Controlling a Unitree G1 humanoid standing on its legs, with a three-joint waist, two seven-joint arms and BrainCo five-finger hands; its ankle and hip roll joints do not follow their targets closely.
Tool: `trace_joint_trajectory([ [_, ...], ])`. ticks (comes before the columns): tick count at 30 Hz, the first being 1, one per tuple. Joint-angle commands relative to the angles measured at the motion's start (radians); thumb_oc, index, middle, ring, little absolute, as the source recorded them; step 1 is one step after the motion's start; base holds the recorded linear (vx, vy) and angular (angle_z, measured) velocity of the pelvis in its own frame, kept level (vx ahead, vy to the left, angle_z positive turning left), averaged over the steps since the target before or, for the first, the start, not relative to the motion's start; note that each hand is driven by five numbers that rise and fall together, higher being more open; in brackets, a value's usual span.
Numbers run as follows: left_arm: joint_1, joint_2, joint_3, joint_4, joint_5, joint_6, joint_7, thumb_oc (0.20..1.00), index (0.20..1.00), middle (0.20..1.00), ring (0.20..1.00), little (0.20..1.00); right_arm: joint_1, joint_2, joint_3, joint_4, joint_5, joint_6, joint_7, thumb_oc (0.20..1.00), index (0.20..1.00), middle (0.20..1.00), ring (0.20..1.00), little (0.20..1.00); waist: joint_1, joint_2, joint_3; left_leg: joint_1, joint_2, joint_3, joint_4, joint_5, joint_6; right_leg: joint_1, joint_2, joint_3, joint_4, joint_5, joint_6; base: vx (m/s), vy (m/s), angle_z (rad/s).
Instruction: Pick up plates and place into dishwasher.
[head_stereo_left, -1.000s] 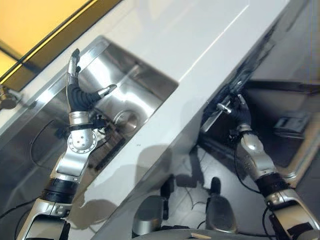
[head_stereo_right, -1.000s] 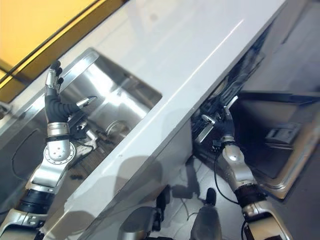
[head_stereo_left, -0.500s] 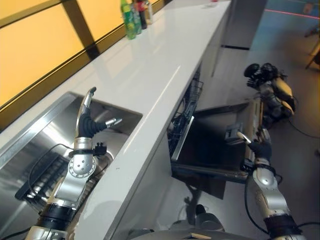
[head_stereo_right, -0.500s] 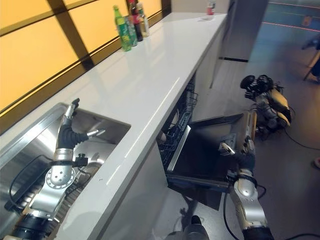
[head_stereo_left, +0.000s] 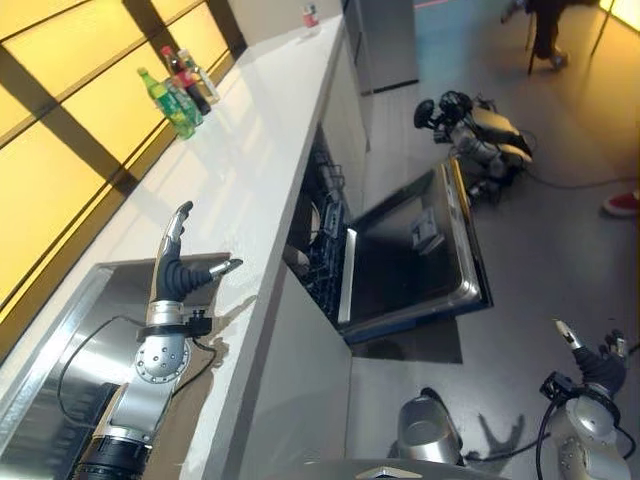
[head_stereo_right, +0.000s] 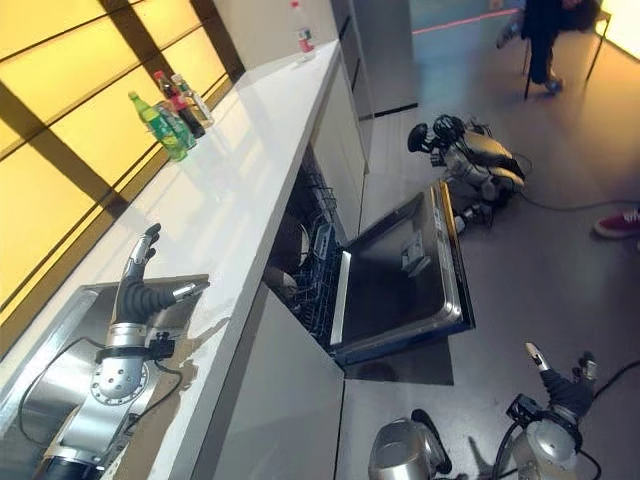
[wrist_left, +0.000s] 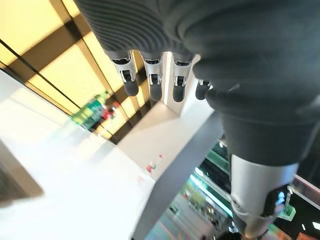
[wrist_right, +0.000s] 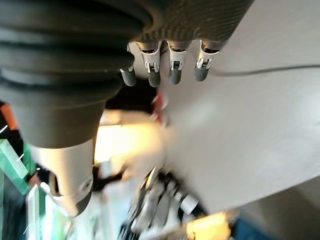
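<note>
White plate (head_stereo_left: 314, 216) in dishwasher rack (head_stereo_left: 325, 262), apart from left hand (head_stereo_left: 178, 268).

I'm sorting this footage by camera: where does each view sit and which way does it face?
Eye views: on the head, looking down along the counter at the open dishwasher; both arms show.
Left wrist view: behind the left hand, facing the bottles, shared with the eye views.
Right wrist view: behind the right hand, low over the floor.
</note>
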Motion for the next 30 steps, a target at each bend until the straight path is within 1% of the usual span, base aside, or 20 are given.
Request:
trace_joint_trajectory([
  [1, -0.037, 0.001, -0.023, -0.014, -0.037, -0.019, 0.044, 1.0, 1.0, 1.0, 1.0, 1.0, -0.025, -0.061, -0.018, 0.001, 0.097, -0.11, 0.065, 1.0, 1.0, 1.0, 1.0, 1.0, -0.022, 0.01, -0.02, -0.185, -0.005, -0.008, 0.349, -0.154, 0.068, -0.042, -0.126, 0.017, -0.004, 0.015, 0.034, -0.07, 0.121, 0.02],
  [2, -0.043, 0.0, -0.031, -0.014, -0.038, -0.017, 0.051, 1.0, 1.0, 1.0, 1.0, 1.0, -0.037, -0.067, -0.014, 0.014, 0.12, -0.12, 0.089, 1.0, 1.0, 1.0, 1.0, 1.0, -0.021, 0.019, -0.011, -0.198, -0.011, -0.006, 0.361, -0.159, 0.069, -0.058, -0.135, 0.018, 0.007, 0.014, 0.036, -0.15, 0.125, 0.01],
  [3, -0.062, -0.004, -0.054, -0.014, -0.035, -0.016, 0.079, 1.0, 1.0, 1.0, 1.0, 1.0, -0.068, -0.076, 0.003, 0.024, 0.173, -0.142, 0.108, 1.0, 1.0, 1.0, 1.0, 1.0, -0.022, 0.034, 0.013, -0.227, -0.015, -0.002, 0.379, -0.158, 0.068, -0.092, -0.146, 0.02, 0.025, 0.019, 0.036, -0.24, 0.13, -0.07],
  [6, -0.115, -0.01, -0.094, -0.002, -0.041, -0.017, 0.125, 1.0, 1.0, 1.0, 1.0, 1.0, -0.154, -0.115, 0.03, 0.079, 0.225, -0.175, 0.155, 1.0, 1.0, 1.0, 1.0, 1.0, -0.016, 0.078, 0.063, -0.279, -0.014, 0.023, 0.399, -0.153, 0.054, -0.146, -0.178, 0.008, 0.036, 0.031, 0.038, -0.21, 0.099, -0.28],
  [7, -0.118, -0.01, -0.096, -0.002, -0.041, -0.016, 0.128, 1.0, 1.0, 1.0, 1.0, 1.0, -0.163, -0.119, 0.033, 0.083, 0.238, -0.178, 0.166, 1.0, 1.0, 1.0, 1.0, 1.0, -0.014, 0.08, 0.065, -0.285, -0.015, 0.026, 0.396, -0.146, 0.052, -0.152, -0.18, 0.009, 0.029, 0.039, 0.037, -0.15, 0.044, -0.36],
  [8, -0.13, -0.008, -0.111, -0.002, -0.04, -0.019, 0.155, 1.0, 1.0, 1.0, 1.0, 1.0, -0.199, -0.135, 0.04, 0.096, 0.269, -0.183, 0.188, 1.0, 1.0, 1.0, 1.0, 1.0, -0.012, 0.09, 0.082, -0.302, -0.013, 0.034, 0.397, -0.142, 0.047, -0.17, -0.185, 0.007, 0.03, 0.04, 0.038, -0.3, 0.053, -0.35],
  [9, -0.168, -0.008, -0.137, 0.004, -0.034, -0.025, 0.216, 1.0, 1.0, 1.0, 1.0, 1.0, -0.285, -0.171, 0.045, 0.134, 0.299, -0.184, 0.227, 1.0, 1.0, 1.0, 1.0, 1.0, -0.013, 0.111, 0.123, -0.342, -0.006, 0.054, 0.409, -0.142, 0.035, -0.219, -0.201, -0.005, 0.035, 0.034, 0.04, -0.36, 0.057, -0.34],
  [12, -0.232, -0.003, -0.169, 0.008, -0.025, -0.014, 0.298, 1.0, 1.0, 1.0, 1.0, 1.0, -0.443, -0.243, 0.069, 0.198, 0.346, -0.159, 0.273, 1.0, 1.0, 1.0, 1.0, 1.0, -0.009, 0.139, 0.171, -0.422, 0.006, 0.069, 0.427, -0.141, 0.017, -0.309, -0.197, 0.0, 0.049, 0.019, 0.038, -0.4, -0.001, -0.39],
  [13, -0.279, 0.004, -0.187, 0.009, -0.025, -0.005, 0.344, 1.0, 1.0, 1.0, 1.0, 1.0, -0.556, -0.269, 0.097, 0.228, 0.364, -0.149, 0.279, 1.0, 1.0, 1.0, 1.0, 1.0, -0.009, 0.151, 0.205, -0.472, 0.012, 0.071, 0.436, -0.141, 0.006, -0.365, -0.188, 0.0, 0.063, 0.006, 0.03, -0.37, -0.061, 0.05],
  [15, -0.322, 0.01, -0.202, 0.011, -0.03, 0.012, 0.372, 1.0, 1.0, 1.0, 1.0, 1.0, -0.658, -0.296, 0.135, 0.256, 0.375, -0.136, 0.276, 1.0, 1.0, 1.0, 1.0, 1.0, -0.003, 0.162, 0.217, -0.524, 0.019, 0.072, 0.449, -0.141, -0.004, -0.422, -0.178, 0.001, 0.085, -0.008, 0.018, -0.26, -0.096, 0.11],
  [16, -0.342, 0.014, -0.215, 0.007, -0.026, 0.021, 0.389, 1.0, 1.0, 1.0, 1.0, 1.0, -0.724, -0.315, 0.151, 0.283, 0.409, -0.127, 0.306, 1.0, 1.0, 1.0, 1.0, 1.0, 0.005, 0.17, 0.217, -0.563, 0.021, 0.067, 0.451, -0.138, -0.012, -0.469, -0.165, 0.004, 0.106, -0.02, 0.006, -0.18, -0.134, -0.17],
  [18, -0.352, 0.024, -0.216, -0.008, -0.028, 0.033, 0.395, 1.0, 1.0, 1.0, 1.0, 1.0, -0.764, -0.325, 0.164, 0.306, 0.422, -0.118, 0.343, 1.0, 1.0, 1.0, 1.0, 1.0, 0.016, 0.176, 0.217, -0.607, 0.023, 0.058, 0.459, -0.133, -0.02, -0.519, -0.149, 0.007, 0.139, -0.035, -0.007, -0.07, -0.133, -0.42],
  [19, -0.352, 0.028, -0.22, -0.023, -0.026, 0.036, 0.407, 1.0, 1.0, 1.0, 1.0, 1.0, -0.799, -0.345, 0.178, 0.315, 0.432, -0.104, 0.353, 1.0, 1.0, 1.0, 1.0, 1.0, 0.026, 0.178, 0.217, -0.635, 0.021, 0.047, 0.456, -0.125, -0.023, -0.553, -0.139, 0.005, 0.156, -0.042, -0.019, -0.02, -0.133, 0.05],
  [21, -0.351, 0.037, -0.216, -0.041, -0.028, 0.046, 0.416, 1.0, 1.0, 1.0, 1.0, 1.0, -0.838, -0.362, 0.196, 0.331, 0.447, -0.102, 0.38, 1.0, 1.0, 1.0, 1.0, 1.0, 0.038, 0.181, 0.217, -0.672, 0.02, 0.033, 0.455, -0.115, -0.025, -0.592, -0.126, 0.003, 0.176, -0.049, -0.033, 0.0, -0.164, 0.44],
  [23, -0.35, 0.061, -0.207, -0.068, -0.033, 0.049, 0.421, 1.0, 1.0, 1.0, 1.0, 1.0, -0.871, -0.355, 0.212, 0.343, 0.47, -0.119, 0.426, 1.0, 1.0, 1.0, 1.0, 1.0, 0.056, 0.178, 0.217, -0.722, 0.024, 0.01, 0.45, -0.099, -0.025, -0.64, -0.105, -0.009, 0.201, -0.06, -0.052, -0.02, -0.2, 0.18],
  [24, -0.35, 0.064, -0.203, -0.073, -0.035, 0.054, 0.42, 1.0, 1.0, 1.0, 1.0, 1.0, -0.879, -0.352, 0.216, 0.345, 0.479, -0.115, 0.443, 1.0, 1.0, 1.0, 1.0, 1.0, 0.059, 0.178, 0.217, -0.732, 0.025, 0.005, 0.45, -0.096, -0.025, -0.647, -0.102, -0.012, 0.205, -0.062, -0.055, -0.01, -0.234, 0.19],
  [25, -0.353, 0.081, -0.201, -0.08, -0.042, 0.053, 0.418, 1.0, 1.0, 1.0, 1.0, 1.0, -0.899, -0.342, 0.229, 0.347, 0.494, -0.104, 0.468, 1.0, 1.0, 1.0, 1.0, 1.0, 0.073, 0.172, 0.217, -0.761, 0.03, -0.01, 0.453, -0.088, -0.026, -0.669, -0.091, -0.021, 0.223, -0.069, -0.064, 0.0, -0.218, 0.14],
  [27, -0.359, 0.101, -0.191, -0.088, -0.053, 0.059, 0.407, 1.0, 1.0, 1.0, 1.0, 1.0, -0.928, -0.336, 0.246, 0.349, 0.477, -0.078, 0.486, 1.0, 1.0, 1.0, 1.0, 1.0, 0.088, 0.165, 0.217, -0.796, 0.035, -0.03, 0.461, -0.078, -0.027, -0.693, -0.078, -0.033, 0.242, -0.075, -0.073, 0.0, -0.264, 0.05],
  [28, -0.369, 0.116, -0.185, -0.102, -0.06, 0.073, 0.397, 1.0, 1.0, 1.0, 1.0, 1.0, -0.952, -0.329, 0.266, 0.343, 0.484, -0.067, 0.507, 1.0, 1.0, 1.0, 1.0, 1.0, 0.103, 0.158, 0.217, -0.825, 0.035, -0.047, 0.464, -0.068, -0.026, -0.711, -0.067, -0.044, 0.25, -0.077, -0.08, 0.01, -0.272, 0.06],
  [30, -0.389, 0.139, -0.176, -0.112, -0.071, 0.09, 0.383, 1.0, 1.0, 1.0, 1.0, 1.0, -0.984, -0.306, 0.297, 0.326, 0.486, -0.064, 0.538, 1.0, 1.0, 1.0, 1.0, 1.0, 0.123, 0.146, 0.217, -0.866, 0.036, -0.075, 0.47, -0.051, -0.025, -0.735, -0.054, -0.061, 0.254, -0.074, -0.09, 0.01, -0.265, 0.16],
])
